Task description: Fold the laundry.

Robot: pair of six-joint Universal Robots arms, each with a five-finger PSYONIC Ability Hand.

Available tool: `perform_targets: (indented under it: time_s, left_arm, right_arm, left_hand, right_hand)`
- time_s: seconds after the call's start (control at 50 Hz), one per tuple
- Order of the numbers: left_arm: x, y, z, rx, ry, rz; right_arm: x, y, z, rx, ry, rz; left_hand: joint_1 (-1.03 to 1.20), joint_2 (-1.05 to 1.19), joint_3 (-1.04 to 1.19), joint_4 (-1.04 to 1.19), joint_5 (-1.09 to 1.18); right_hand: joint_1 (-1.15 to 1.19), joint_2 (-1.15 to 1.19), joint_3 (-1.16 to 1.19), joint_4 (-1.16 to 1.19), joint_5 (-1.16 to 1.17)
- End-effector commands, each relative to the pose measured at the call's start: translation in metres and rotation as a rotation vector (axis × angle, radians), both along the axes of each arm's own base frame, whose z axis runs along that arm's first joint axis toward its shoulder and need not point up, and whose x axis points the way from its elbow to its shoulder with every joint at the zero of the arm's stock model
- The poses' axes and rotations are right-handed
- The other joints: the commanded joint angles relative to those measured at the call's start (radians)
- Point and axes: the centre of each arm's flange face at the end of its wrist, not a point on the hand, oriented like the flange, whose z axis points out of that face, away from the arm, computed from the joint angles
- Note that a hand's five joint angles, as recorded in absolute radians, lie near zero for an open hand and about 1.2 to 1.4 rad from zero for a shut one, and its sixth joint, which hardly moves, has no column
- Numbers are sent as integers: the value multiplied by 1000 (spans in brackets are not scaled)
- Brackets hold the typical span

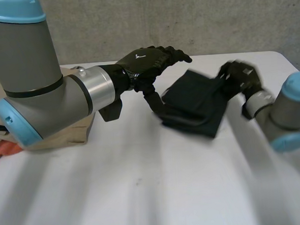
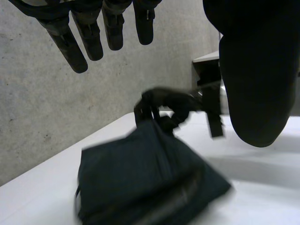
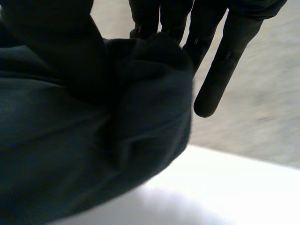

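Dark garment (image 1: 193,103) lies on the white worktop (image 1: 144,189), right of centre and toward the far side, in a folded, roughly square bundle with a thick rolled edge along its near side. Left robot hand (image 1: 148,61) hangs over the garment's left edge. In the left wrist view its fingers (image 2: 70,44) are straight and spread, the thumb (image 2: 255,84) stands wide apart from them, and nothing is held. The head view cannot settle whether the thumb tip touches the cloth. Small white mark on the back of this hand, too small to read. Right robot hand (image 1: 239,77) is at the garment's far right corner. In the right wrist view its thumb (image 3: 51,51) presses a bunched fold of the cloth against the fingers (image 3: 215,79), so it is clamped on the garment. In the left wrist view that corner rises off the worktop to the right robot hand. At the worktop's left edge, partly under the left arm (image 1: 31,84), lies a tan cloth (image 1: 64,134) with an orange cloth (image 1: 2,150) beside it. A bare grey concrete wall (image 1: 195,18) stands behind the worktop.
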Motion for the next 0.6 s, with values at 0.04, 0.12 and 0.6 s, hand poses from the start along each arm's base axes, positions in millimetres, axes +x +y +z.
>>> perform_targets:
  time_s: [0.04,0.12,0.6]
  left_arm:
    - [-2,2,3,-9,6,-8]
    - [-3,4,4,-13,8,-12]
    - [-11,13,-1,-6,-2,-36]
  right_arm:
    - [-74,-94,6,-60,-36,-296]
    - [-119,-124,0,-58,-45,-415]
    - [-207,-144,-44,-12,31,-574]
  left_hand:
    - [-13,-22,-30,-19,-42]
    - [-13,-22,-30,-19,-42]
    - [-13,-22,-30,-19,-42]
  right_hand:
    - [332,243,217,207,289]
    - [332,243,217,207,289]
    - [-890,-979,-1005,-1014,-932]
